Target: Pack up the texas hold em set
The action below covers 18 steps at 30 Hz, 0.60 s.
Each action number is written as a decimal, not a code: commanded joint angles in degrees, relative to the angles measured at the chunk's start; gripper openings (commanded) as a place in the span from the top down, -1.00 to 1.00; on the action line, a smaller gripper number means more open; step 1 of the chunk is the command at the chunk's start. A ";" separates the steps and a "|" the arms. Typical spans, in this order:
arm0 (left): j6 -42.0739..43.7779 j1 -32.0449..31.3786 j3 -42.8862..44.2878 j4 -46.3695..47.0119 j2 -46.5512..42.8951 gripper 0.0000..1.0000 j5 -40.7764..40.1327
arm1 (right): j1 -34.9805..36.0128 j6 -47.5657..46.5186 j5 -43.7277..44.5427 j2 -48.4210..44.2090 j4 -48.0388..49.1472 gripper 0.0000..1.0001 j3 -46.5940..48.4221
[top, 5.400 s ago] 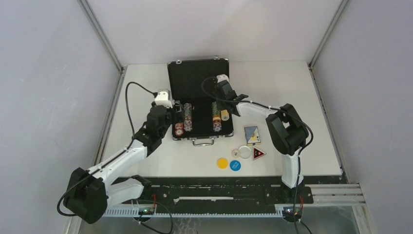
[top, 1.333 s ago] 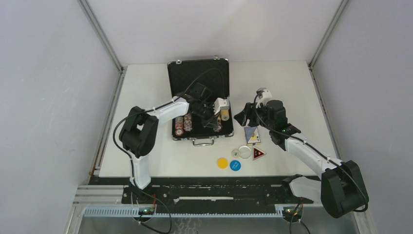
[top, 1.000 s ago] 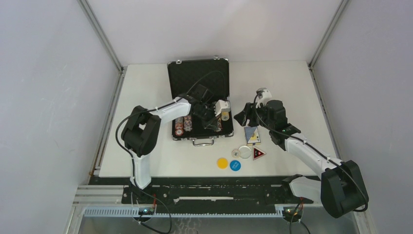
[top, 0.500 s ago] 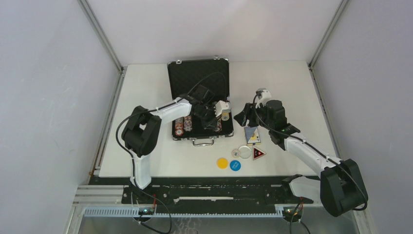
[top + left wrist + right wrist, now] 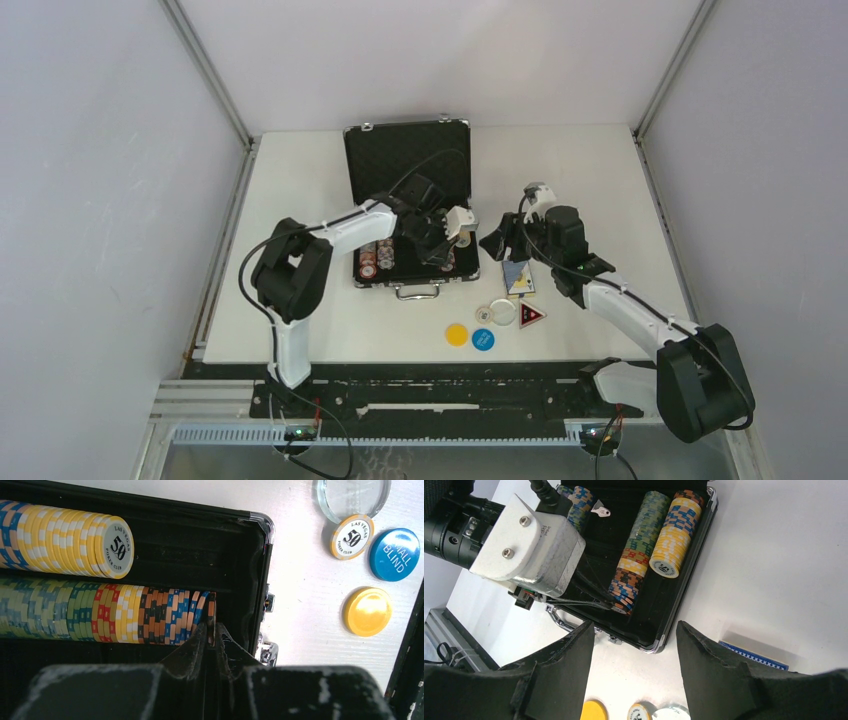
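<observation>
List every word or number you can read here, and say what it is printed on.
"LAS VEGAS 50 POKER CLUB": end face of the yellow chip stack in the briefcase.
"LAS VEGAS 50 POKER CLUB": loose chip on the table.
"MALL BLIND", first letter illegible: blue button.
Yellow button: no text shows.
Triangle token: marking too small to read.

One briefcase [image 5: 405, 165], four chip rows [image 5: 639, 555], one card deck [image 5: 517, 277], three round buttons [image 5: 457, 334], one loose chip [image 5: 352, 536], one triangle token [image 5: 531, 316]
</observation>
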 commanded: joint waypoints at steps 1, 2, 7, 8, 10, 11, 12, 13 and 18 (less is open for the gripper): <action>-0.93 -0.23 4.03 0.43 -2.72 0.70 -0.71 | -0.16 0.18 -0.65 -0.29 3.03 -0.38 -0.22; -0.96 -0.23 4.18 0.45 -2.88 0.70 -0.74 | -0.18 0.20 -0.72 -0.27 3.01 -0.38 -0.22; -1.38 -0.23 4.28 1.56 -4.87 0.69 -2.29 | -0.16 -0.10 -0.83 -0.27 3.06 -0.39 -0.20; -1.47 -0.23 4.25 2.04 -5.37 0.70 -2.55 | -0.21 -0.12 -0.90 -0.16 3.03 -0.39 -0.22; -1.63 -0.23 4.23 2.88 -6.14 0.69 -3.14 | -0.21 -0.17 -0.94 0.06 3.09 -0.40 -0.16; -1.76 -0.23 4.38 3.10 -6.61 0.69 -3.42 | -0.17 -0.20 -0.92 0.05 3.09 -0.41 -0.21; -2.08 -0.23 4.43 3.79 -7.09 0.69 -3.73 | -0.18 -0.33 -0.92 -0.10 2.97 -0.41 -0.22; -2.43 -0.23 4.35 4.50 -7.54 0.69 -3.87 | -0.19 -0.45 -0.73 -0.27 2.88 -0.42 -0.21; -4.39 -0.23 2.02 9.48 -11.63 0.70 -3.59 | -0.17 -0.95 0.31 -1.95 1.11 -0.43 -0.34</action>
